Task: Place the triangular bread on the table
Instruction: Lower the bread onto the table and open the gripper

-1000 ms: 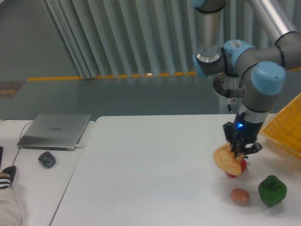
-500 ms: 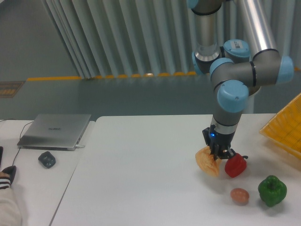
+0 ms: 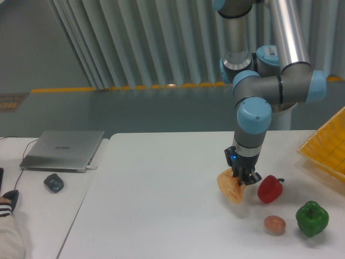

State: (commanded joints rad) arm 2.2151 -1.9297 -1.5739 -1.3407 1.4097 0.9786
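Note:
The triangular bread (image 3: 229,187) is a golden-tan wedge hanging tilted just above the white table (image 3: 161,205), right of the table's middle. My gripper (image 3: 240,180) points down and is shut on the bread's upper right edge. The fingertips are partly hidden behind the bread. The lower tip of the bread is close to the tabletop; I cannot tell whether it touches.
A red pepper (image 3: 269,189) lies just right of the bread. A small brown egg (image 3: 275,224) and a green pepper (image 3: 312,218) sit near the front right. A yellow crate (image 3: 326,151) is at the right edge. A laptop (image 3: 64,149) and mouse (image 3: 53,182) rest on the left desk.
The arm has carried the bread leftward, from over the red pepper to a spot left of it, and slightly lower. The red pepper now stands uncovered.

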